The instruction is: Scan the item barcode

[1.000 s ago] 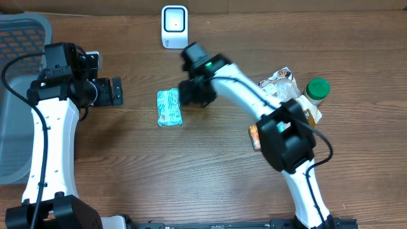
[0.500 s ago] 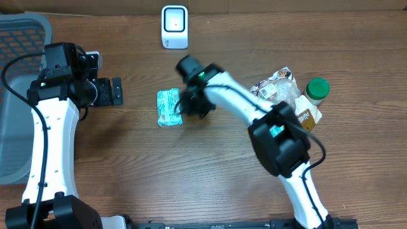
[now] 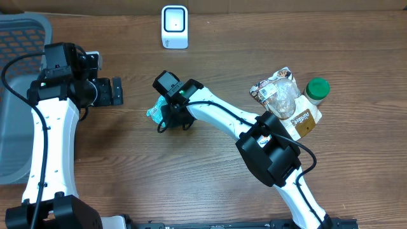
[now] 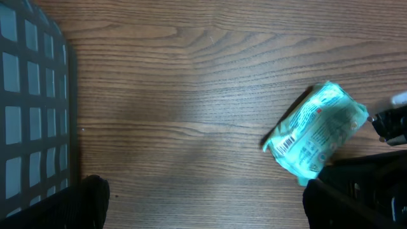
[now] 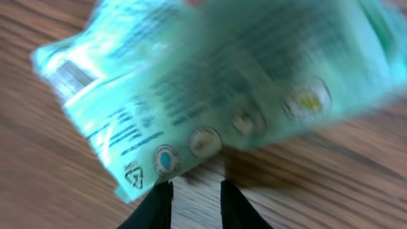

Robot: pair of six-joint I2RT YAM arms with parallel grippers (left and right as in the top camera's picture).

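Since the teal packet (image 3: 153,112) sits mid-table, well apart from the white scanner (image 3: 174,27) at the far edge, I'd call the scan itself not started. The barcode (image 4: 285,144) shows on the packet's end in the left wrist view, not turned toward the scanner.

The right gripper (image 3: 172,117) is on top of the packet. In its own camera the fingers (image 5: 158,205) stand close together at the packet's lower edge. It looks like bare table between them, but that view is blurred, so I won't swear to it.

The left gripper (image 3: 116,91) is spread wide, holding nothing, near the grey basket (image 3: 19,38). The jar (image 3: 317,90) on the right lies clear of both arms, but the right arm reaches over part of the bags.

Done: reach. Left: grasp, lift, carry to the scanner, turn the barcode to its face.
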